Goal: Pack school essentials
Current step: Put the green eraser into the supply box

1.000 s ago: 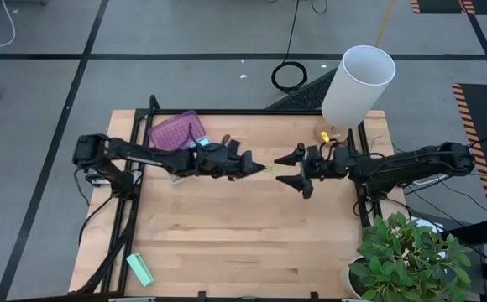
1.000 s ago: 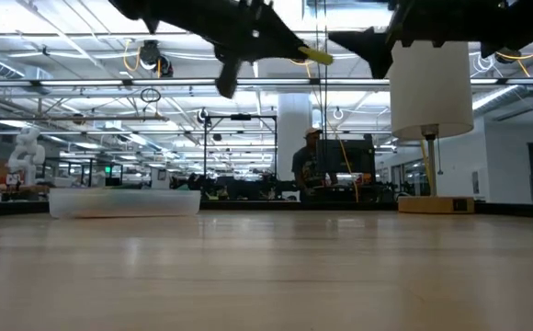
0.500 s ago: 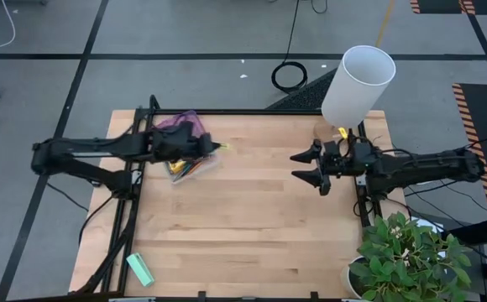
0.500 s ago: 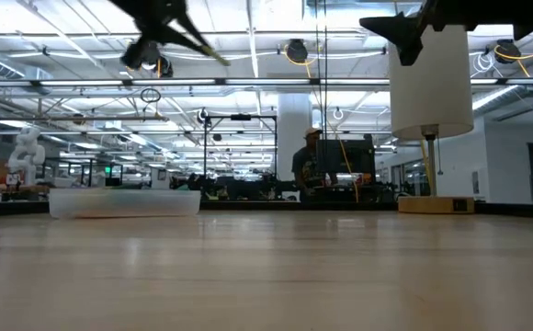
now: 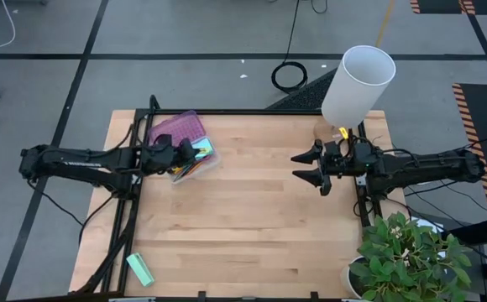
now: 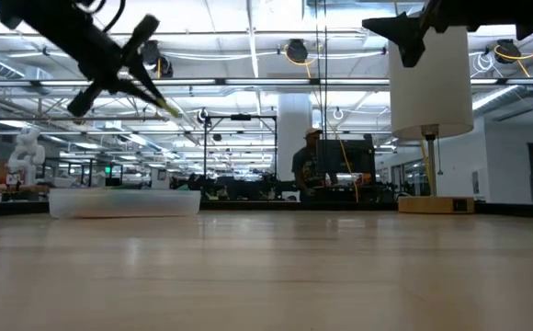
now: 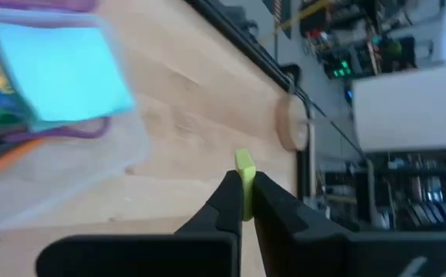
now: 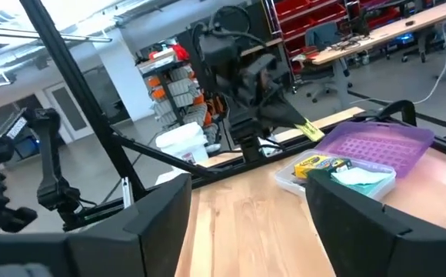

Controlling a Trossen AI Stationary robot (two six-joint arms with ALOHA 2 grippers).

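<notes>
Left gripper carrying the yellow piece to the clear case

The left gripper (image 7: 242,201), clamped on the tiny yellow piece (image 7: 244,165), hovers over the clear case (image 5: 195,161) at the bench's far-left corner; the piece's long axis points out past the fingertips; next, likely lower and release; right gripper (image 5: 309,166) waits spread apart near the right edge.
</notes>
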